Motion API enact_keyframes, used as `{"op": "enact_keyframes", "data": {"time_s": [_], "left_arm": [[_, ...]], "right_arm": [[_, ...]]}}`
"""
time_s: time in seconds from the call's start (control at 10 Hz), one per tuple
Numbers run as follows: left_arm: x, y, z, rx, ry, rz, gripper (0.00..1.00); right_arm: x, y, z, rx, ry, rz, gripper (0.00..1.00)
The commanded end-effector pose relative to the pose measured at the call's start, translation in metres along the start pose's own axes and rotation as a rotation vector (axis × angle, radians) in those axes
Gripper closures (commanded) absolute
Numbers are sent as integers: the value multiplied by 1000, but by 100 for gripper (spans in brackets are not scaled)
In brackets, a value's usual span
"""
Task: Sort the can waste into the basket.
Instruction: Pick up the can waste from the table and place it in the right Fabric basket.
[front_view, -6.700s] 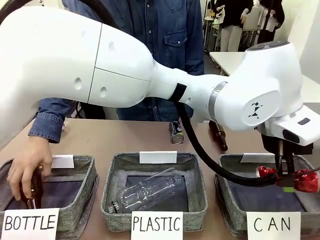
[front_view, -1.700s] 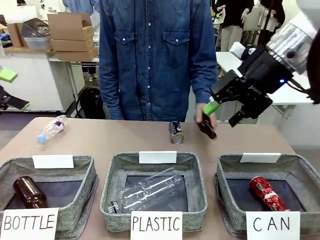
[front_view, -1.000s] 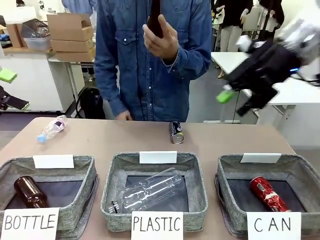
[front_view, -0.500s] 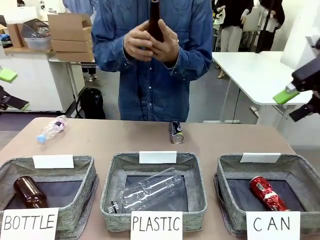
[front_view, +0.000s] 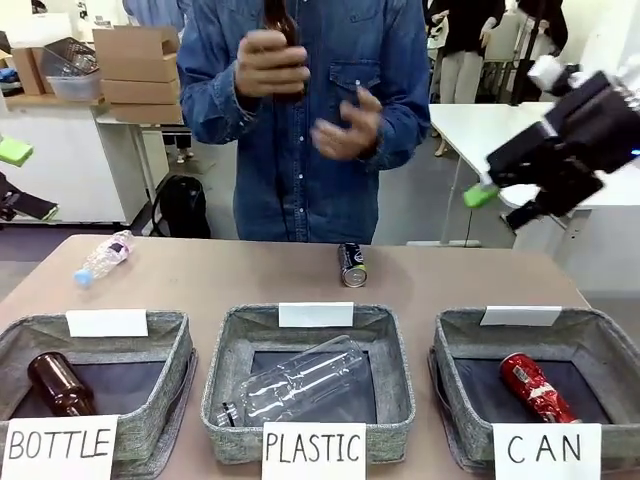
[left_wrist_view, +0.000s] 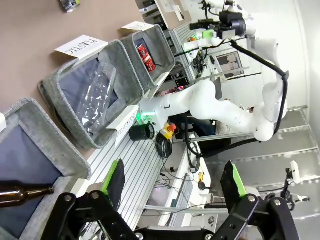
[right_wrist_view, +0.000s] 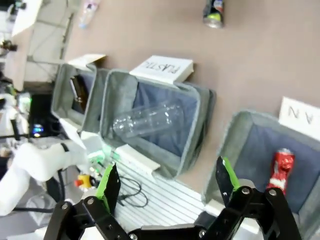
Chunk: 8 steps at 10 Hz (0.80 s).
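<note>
- My right gripper (front_view: 500, 205) hangs high over the right end of the counter (front_view: 230, 290), well above the CAN basket (front_view: 447, 385). Its body is tilted and its fingers point toward the picture's left.
- In the right wrist view the right gripper (right_wrist_view: 167, 185) has its fingers wide apart with nothing between them. It looks down on the baskets from above.
- My left gripper (left_wrist_view: 174, 180) is also spread wide and empty. Its camera sees the counter rolled sideways, from beyond the end of the row of baskets.
- The red can (front_view: 532, 385) lies on its side inside the CAN basket, on the dark lining.
- The dark can (front_view: 352, 265) is on the counter at the far side, behind the PLASTIC basket (front_view: 225, 390) and well apart from both grippers. It lies on its side.
- The person (front_view: 300, 190) holds a brown bottle (front_view: 281, 25) in one raised hand (front_view: 268, 62). The other hand (front_view: 350, 130) is open and blurred.
- The right arm is cut off by the picture's right edge, and the top of the brown bottle by the upper edge.
- In the left wrist view the dark can (left_wrist_view: 70, 5) is cut by the top edge, and the red can (left_wrist_view: 145, 51) is very small.
</note>
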<state>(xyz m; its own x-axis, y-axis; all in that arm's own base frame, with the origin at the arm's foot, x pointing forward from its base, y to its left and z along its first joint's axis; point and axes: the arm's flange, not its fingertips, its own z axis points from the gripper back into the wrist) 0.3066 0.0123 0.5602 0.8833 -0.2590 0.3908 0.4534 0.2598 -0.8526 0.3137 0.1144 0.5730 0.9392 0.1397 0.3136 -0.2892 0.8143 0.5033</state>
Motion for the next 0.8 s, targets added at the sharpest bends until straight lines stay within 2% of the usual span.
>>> {"op": "enact_keyframes", "data": {"time_s": [0.0,0.1,0.2,0.3,0.5,0.7], "left_arm": [[-2,-1,3,4,13,-17,0],[-2,-1,3,4,13,-17,0],[-2,-1,3,4,13,-17,0],[-2,-1,3,4,13,-17,0],[-2,-1,3,4,13,-17,0],[-2,-1,3,4,13,-17,0]], "right_arm": [[28,4,-8,-39,31,-25,0],[17,-3,2,-44,43,-47,0],[16,-2,-1,-29,6,-42,0],[32,3,-22,-98,-25,-64,0],[55,9,-49,-92,-45,-10,0],[105,17,-112,-226,-90,-64,0]]}}
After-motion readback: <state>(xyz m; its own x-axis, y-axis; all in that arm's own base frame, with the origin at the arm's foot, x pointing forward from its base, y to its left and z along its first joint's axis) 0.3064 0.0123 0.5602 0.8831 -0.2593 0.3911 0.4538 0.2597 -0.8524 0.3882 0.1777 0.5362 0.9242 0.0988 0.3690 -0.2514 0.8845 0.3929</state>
